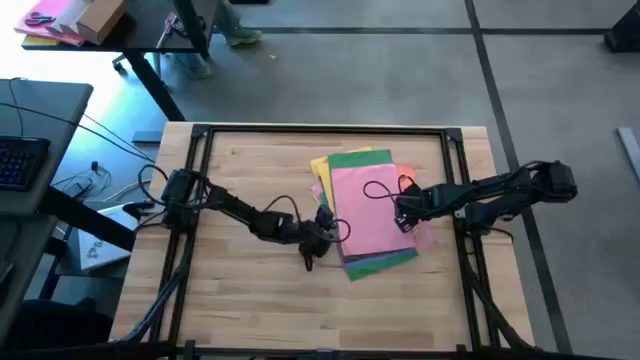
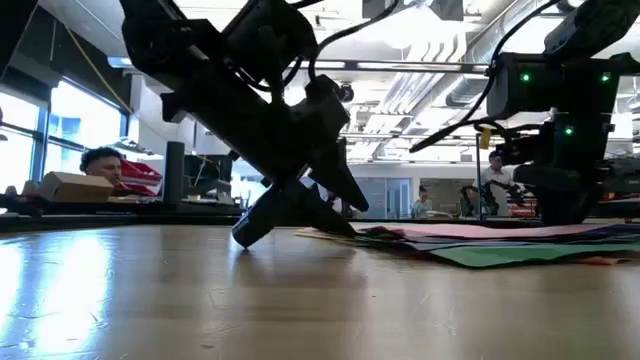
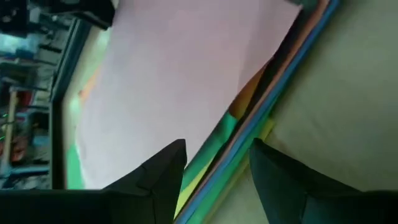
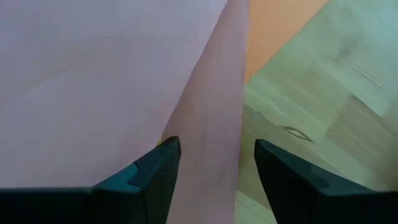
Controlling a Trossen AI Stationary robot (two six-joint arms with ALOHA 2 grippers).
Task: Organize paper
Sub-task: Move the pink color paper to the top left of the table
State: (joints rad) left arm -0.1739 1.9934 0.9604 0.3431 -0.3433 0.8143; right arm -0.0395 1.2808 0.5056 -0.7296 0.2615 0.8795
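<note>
The paper (image 1: 368,215) lies in a loose, fanned stack right of the table's middle, a pink sheet (image 4: 93,74) on top, with green, yellow, orange (image 4: 273,31) and blue edges showing around it. My left gripper (image 1: 318,243) is open at the stack's left edge; in the left wrist view (image 3: 214,168) one finger is over the sheets and the other over bare wood. My right gripper (image 1: 403,212) is open at the stack's right edge, its fingers (image 4: 214,162) standing either side of a lower pink sheet's edge (image 4: 239,124). My left gripper comes at the stack's left edge (image 3: 239,140) slanting down from the table's left; I cannot tell whether its fingers touch the sheets. My right gripper points down at the pink sheets from the table's right; I cannot tell whether its fingertips rest on the paper.
Black frame rails (image 1: 320,128) run along the table's edges. Bare wood lies left of and in front of the stack. Beyond the table stand a desk with a keyboard (image 1: 20,160) and a tan box on a pink-and-yellow bundle (image 1: 70,20). People show in the room behind (image 2: 100,165).
</note>
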